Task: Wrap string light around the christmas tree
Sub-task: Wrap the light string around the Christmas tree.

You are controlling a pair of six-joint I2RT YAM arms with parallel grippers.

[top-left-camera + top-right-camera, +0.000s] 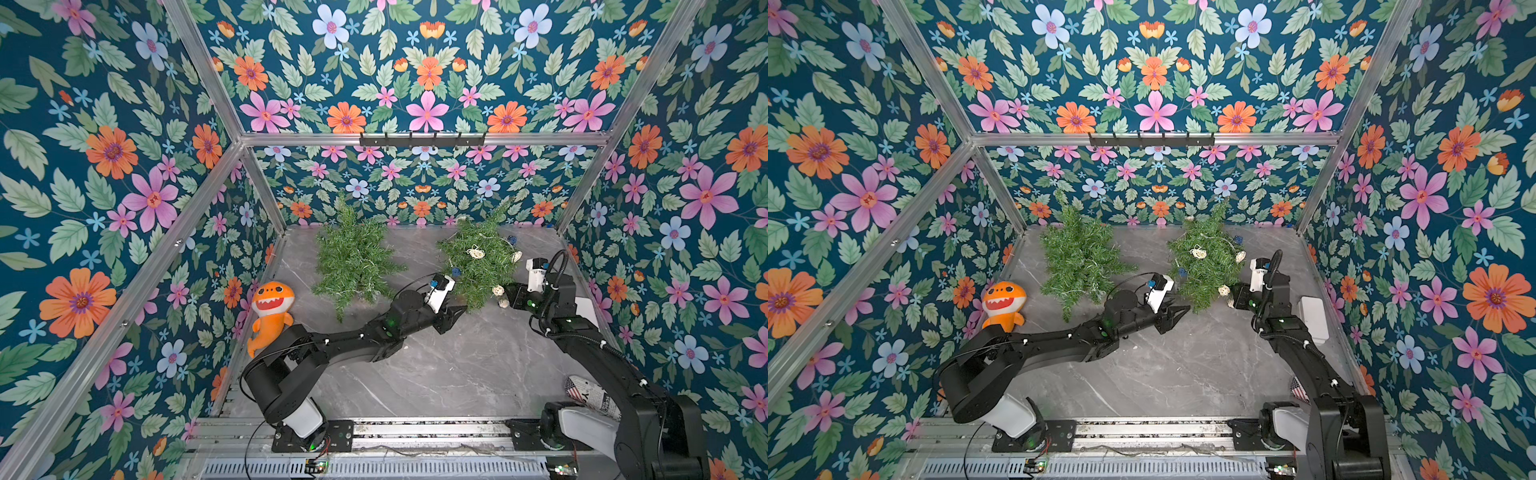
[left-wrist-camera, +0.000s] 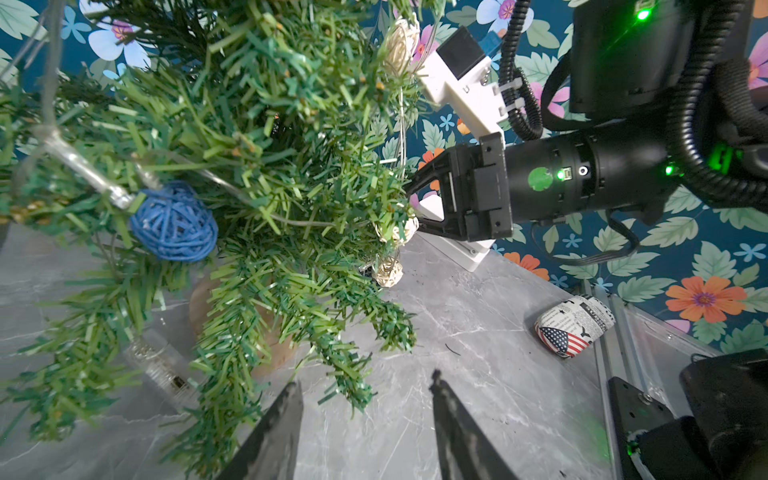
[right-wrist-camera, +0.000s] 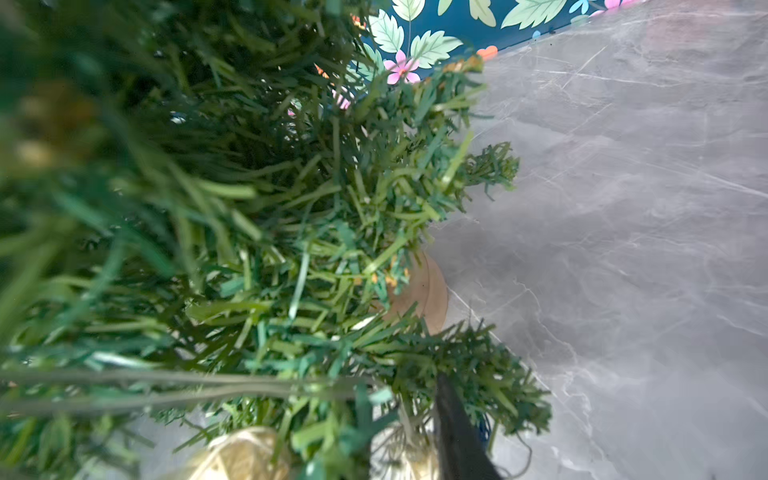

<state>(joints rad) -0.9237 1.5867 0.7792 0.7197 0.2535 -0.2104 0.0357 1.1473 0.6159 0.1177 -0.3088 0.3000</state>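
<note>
Two small artificial green Christmas trees stand toward the back of a grey marble-look tabletop [image 1: 457, 374], which is boxed in by floral walls. The bare green tree [image 1: 353, 257] has nothing on it. The task's tree, the decorated green tree [image 1: 478, 257] beside it, carries the string light of cream and blue woven balls on thin wire [image 1: 473, 251]. The light is draped over the upper and middle branches, and loose cream balls hang at the lower edge nearest the right arm.

The right gripper [image 2: 413, 208] reaches into that lower edge, right against a cream woven ball [image 2: 395, 230], likely to take the loose end and carry it round. Foliage hides its fingertips, which are slightly apart, so I cannot tell whether they are clamped on anything. The left gripper [image 2: 365, 380] is held up at the tree's opposite side with its jaws apart and empty, seemingly ready to receive the strand.

A clear plastic box [image 2: 158, 365], probably the battery pack, lies under the branches near the round wooden base [image 3: 424, 291] and would anchor the wire.

The open table lies in front of the trees, between the arms. Behind the decorated tree the back wall is close, so there is little room to pass. A white box [image 1: 1314, 316] lies along the right wall beside the right arm, and a newsprint-and-flag patterned roll [image 2: 573, 328] lies near that arm's base. An orange shark plush toy [image 1: 270, 307] leans at the left wall, well apart
</note>
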